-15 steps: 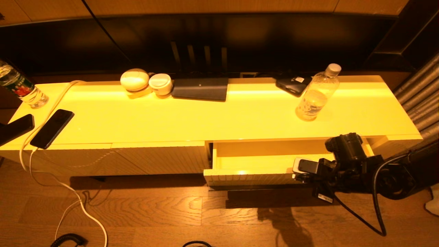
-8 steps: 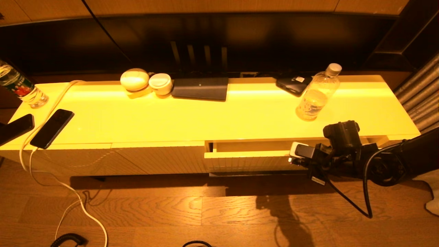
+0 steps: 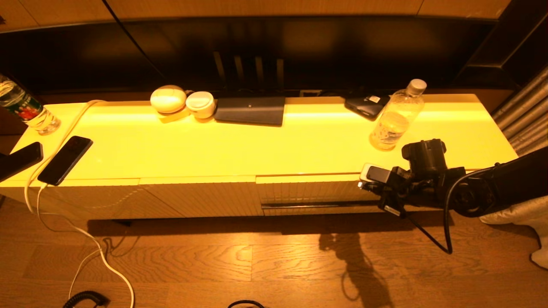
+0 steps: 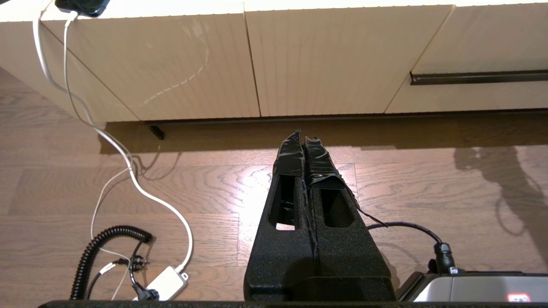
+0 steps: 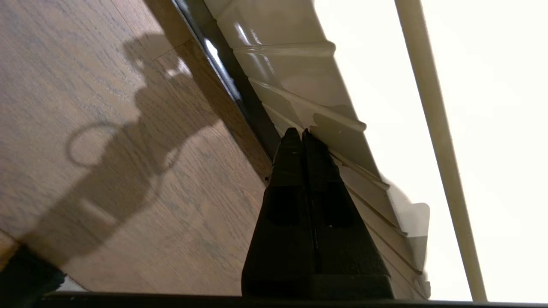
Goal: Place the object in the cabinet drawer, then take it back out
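Note:
The small clear bottle (image 3: 396, 117) with a white cap stands upright on the cabinet top, back right. Below it the cabinet drawer (image 3: 312, 191) is closed, its ribbed front flush with the neighbouring panels and its dark handle strip (image 3: 317, 206) showing. My right gripper (image 5: 299, 133) is shut and empty, tips touching the ribbed drawer front (image 5: 299, 81) near its middle, just above the handle strip (image 5: 231, 85). My left gripper (image 4: 303, 134) is shut and empty, hanging over the floor before the left panels, out of the head view. From there the drawer's strip (image 4: 475, 77) shows.
On the cabinet top are a labelled bottle (image 3: 25, 109) at far left, two phones (image 3: 64, 160), a white cable (image 3: 72, 226), two round white items (image 3: 168, 99), a dark flat box (image 3: 250, 110) and a dark device (image 3: 366, 106). A coiled cable (image 4: 107, 248) lies on the floor.
The drawer has gone from wide open to fully closed, with my right gripper moving toward the cabinet against its front. The bottle has stayed on the top.

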### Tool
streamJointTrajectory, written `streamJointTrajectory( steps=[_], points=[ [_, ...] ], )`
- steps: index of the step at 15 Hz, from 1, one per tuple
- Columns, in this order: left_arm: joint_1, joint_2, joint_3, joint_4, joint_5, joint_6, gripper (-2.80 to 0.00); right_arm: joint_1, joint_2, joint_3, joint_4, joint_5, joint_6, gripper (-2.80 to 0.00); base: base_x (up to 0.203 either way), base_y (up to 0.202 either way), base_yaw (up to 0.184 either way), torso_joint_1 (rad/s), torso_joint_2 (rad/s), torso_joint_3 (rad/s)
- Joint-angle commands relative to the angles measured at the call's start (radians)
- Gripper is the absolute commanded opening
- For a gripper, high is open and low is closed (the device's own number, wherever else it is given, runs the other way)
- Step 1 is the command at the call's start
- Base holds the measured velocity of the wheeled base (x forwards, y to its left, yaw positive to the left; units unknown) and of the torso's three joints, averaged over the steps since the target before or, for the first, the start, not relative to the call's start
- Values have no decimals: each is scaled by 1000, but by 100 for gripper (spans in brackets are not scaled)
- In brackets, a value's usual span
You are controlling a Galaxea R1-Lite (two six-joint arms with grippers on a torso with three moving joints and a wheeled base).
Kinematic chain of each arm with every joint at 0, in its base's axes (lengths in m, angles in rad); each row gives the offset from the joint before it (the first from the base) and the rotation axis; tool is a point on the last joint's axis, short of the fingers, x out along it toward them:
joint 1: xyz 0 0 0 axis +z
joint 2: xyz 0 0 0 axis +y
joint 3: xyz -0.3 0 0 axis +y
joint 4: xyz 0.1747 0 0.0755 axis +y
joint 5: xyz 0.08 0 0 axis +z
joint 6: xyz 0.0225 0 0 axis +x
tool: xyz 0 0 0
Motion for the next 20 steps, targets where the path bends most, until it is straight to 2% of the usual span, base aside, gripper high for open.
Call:
streamJointTrajectory(
  steps=[1,6,9,11,14,20],
  points=[
    [0,0,3,0,1,0,-280,-8,17,-41,-8,-4,-1,-280,0,0,0,0,0,0],
    [0,0,3,0,1,0,-280,-10,-77,29,25,2,23,-280,0,0,0,0,0,0],
    [0,0,2,0,0,0,-280,-11,-274,136,93,3,24,-280,0,0,0,0,0,0],
    [0,0,3,0,1,0,-280,-20,-450,211,143,2,51,-280,0,0,0,0,0,0],
    [0,0,2,0,1,0,-280,-63,-779,303,231,0,179,-280,0,0,0,0,0,0],
    [0,0,3,0,1,0,-280,-174,-1504,526,439,-5,541,-280,0,0,0,0,0,0]
  ],
)
